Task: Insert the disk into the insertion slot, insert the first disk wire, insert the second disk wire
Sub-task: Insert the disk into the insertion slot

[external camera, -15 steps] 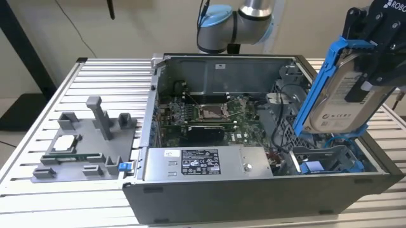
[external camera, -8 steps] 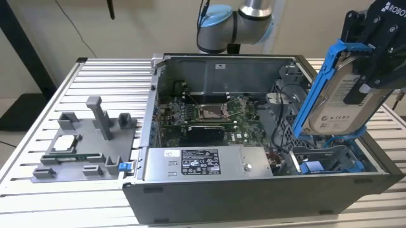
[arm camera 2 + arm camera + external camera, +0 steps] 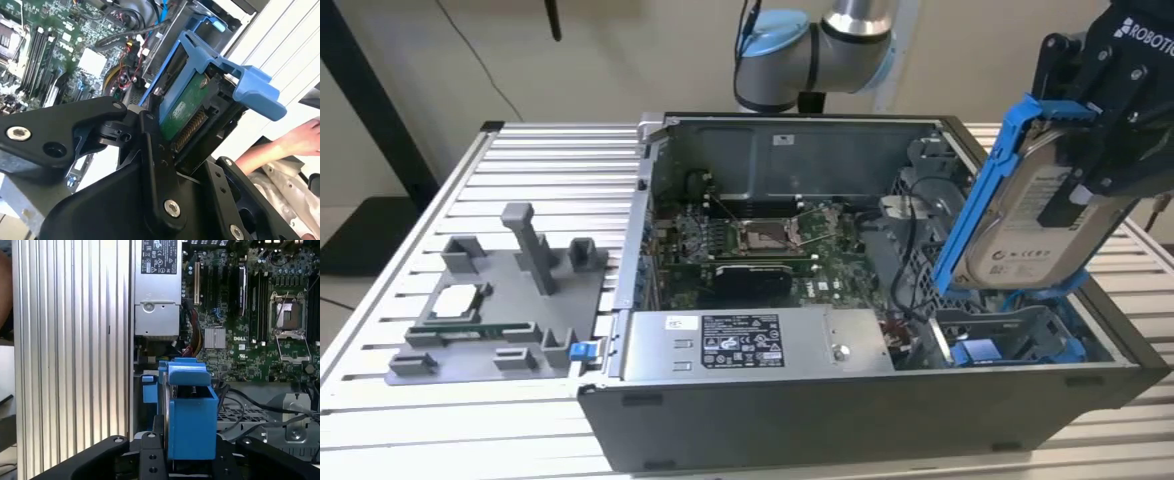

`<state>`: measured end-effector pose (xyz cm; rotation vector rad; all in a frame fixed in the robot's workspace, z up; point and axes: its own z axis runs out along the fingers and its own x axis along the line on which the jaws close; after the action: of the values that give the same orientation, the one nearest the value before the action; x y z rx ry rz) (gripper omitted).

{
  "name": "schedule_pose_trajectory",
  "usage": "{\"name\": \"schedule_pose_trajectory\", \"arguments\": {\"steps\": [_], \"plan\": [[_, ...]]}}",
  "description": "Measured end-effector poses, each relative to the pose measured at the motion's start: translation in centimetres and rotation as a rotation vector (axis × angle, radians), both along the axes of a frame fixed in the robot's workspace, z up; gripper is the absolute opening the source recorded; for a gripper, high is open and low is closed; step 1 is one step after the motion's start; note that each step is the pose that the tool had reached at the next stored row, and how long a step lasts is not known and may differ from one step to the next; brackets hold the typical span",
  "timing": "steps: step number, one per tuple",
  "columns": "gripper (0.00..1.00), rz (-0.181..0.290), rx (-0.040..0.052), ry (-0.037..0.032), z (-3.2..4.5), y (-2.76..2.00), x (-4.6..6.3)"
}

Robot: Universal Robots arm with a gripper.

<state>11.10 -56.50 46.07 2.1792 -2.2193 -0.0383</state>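
Slatted aluminium table (image 3: 520,160) carries everything. Open computer case (image 3: 854,410) sits on it, from centre to 3 o'clock in the exterior view, open side up. Arm (image 3: 821,50) comes in at 12 o'clock, behind the case's far wall.

Inside the case:
- Green motherboard (image 3: 694,240) lies on the floor, centre.
- Grey power-supply box (image 3: 747,345) with a printed label sits at 6 o'clock of the board, against the near wall.
- CPU socket (image 3: 761,235) is mid-board.
- Black cables (image 3: 921,195) are loose at 3 o'clock of the board.

Grey fixture plate (image 3: 454,350) lies on the table at 9 o'clock of the case, apart from it. It has upright posts, and a square chip (image 3: 458,300) rests on it.

Disk (image 3: 1027,240) is at 3 o'clock in the exterior view: silver drive in its blue carrier, stood on end and tilted, label facing the camera. It is up out of the case, not seated.

Gripper (image 3: 1081,190) is at 2 o'clock, its black fingers clamped on the disk's upper half. The second wrist view shows the drive's green circuit side (image 3: 182,107) between the jaws.

Insertion slot (image 3: 1001,335), a blue-lined bay, is at 4 o'clock in the case's near corner, directly under the disk. The disk's lower end is at the bay's mouth; I cannot tell whether they touch.

A person's hand (image 3: 300,140) is in the second wrist view, outside the case.
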Motion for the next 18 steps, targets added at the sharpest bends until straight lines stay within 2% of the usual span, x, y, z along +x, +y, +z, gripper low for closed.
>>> {"name": "schedule_pose_trajectory", "arguments": {"steps": [3, 7, 11, 14, 18], "plan": [[0.0, 0.0, -0.0002, 0.0001, -0.17, -0.14, 0.2], [0.0, 0.0, 0.0011, 0.0012, -0.48, -0.6, 0.6], [0.0, 0.0, 0.0081, 0.0019, -0.95, -1.06, 0.9], [0.0, 0.0, 0.0133, 0.0022, -1.23, -1.15, 1.2], [0.0, 0.0, 0.0133, 0.0023, -1.37, -1.15, 1.5]]}}
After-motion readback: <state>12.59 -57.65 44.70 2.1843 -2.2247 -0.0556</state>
